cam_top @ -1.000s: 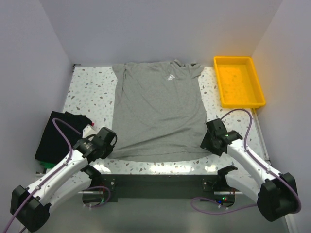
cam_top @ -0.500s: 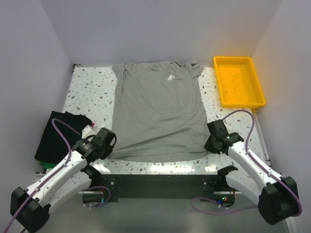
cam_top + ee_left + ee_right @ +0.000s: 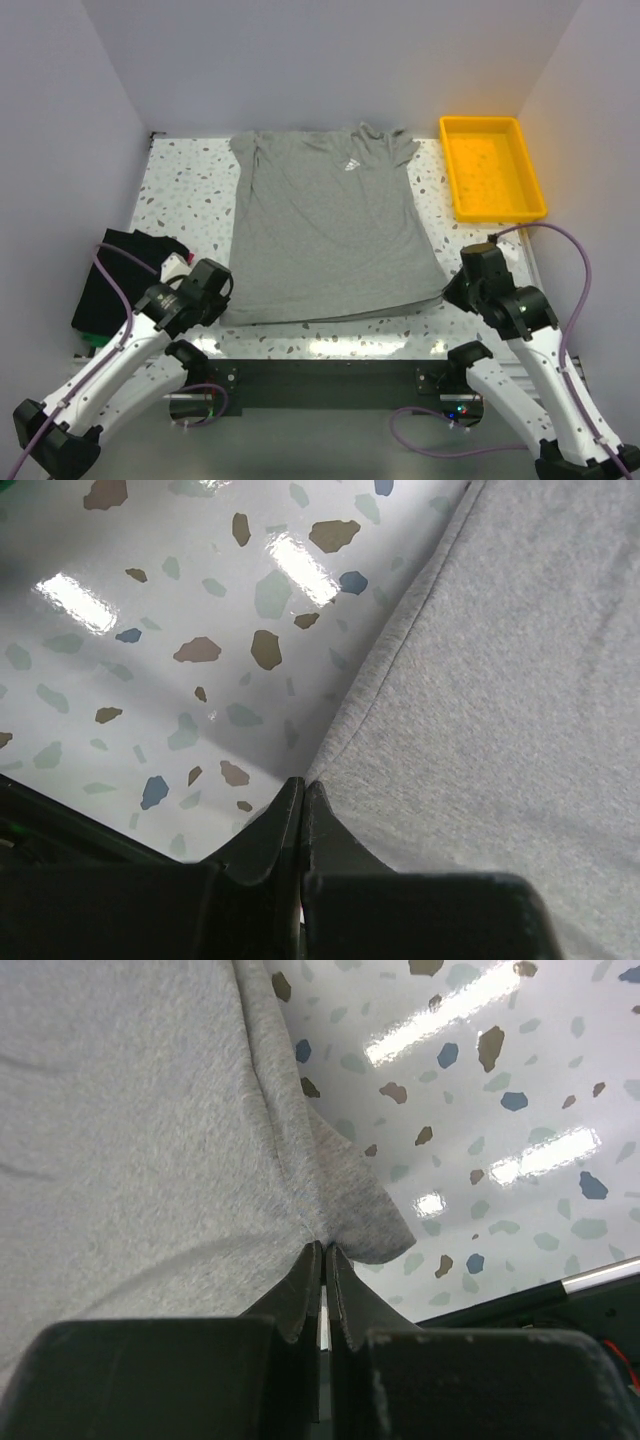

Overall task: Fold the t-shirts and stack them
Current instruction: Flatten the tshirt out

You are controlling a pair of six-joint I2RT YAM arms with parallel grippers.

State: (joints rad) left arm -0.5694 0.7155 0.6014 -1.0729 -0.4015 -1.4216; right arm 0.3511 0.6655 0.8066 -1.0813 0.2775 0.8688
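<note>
A heather-grey t-shirt [image 3: 325,230] with a small white chest logo lies spread flat on the speckled table, collar toward the back. My left gripper [image 3: 222,300] is shut on its near left hem corner [image 3: 330,770]. Over at the near right hem corner [image 3: 350,1220], my right gripper [image 3: 450,292] is shut on the bunched cloth. Both hem corners are drawn outward and the bottom hem runs taut between them. A folded black t-shirt [image 3: 115,280] lies at the left table edge, with a strip of green t-shirt [image 3: 95,340] showing under it.
A yellow plastic tray [image 3: 492,168] stands at the back right corner. White walls close in the table on three sides. The near edge is a dark rail [image 3: 330,375] between the two arm bases. Cables loop over both arms.
My right gripper has shut on the right hem corner and pulled it outward to the right. The left gripper, shut on its corner throughout, has risen slightly. The hem has stretched wider.
</note>
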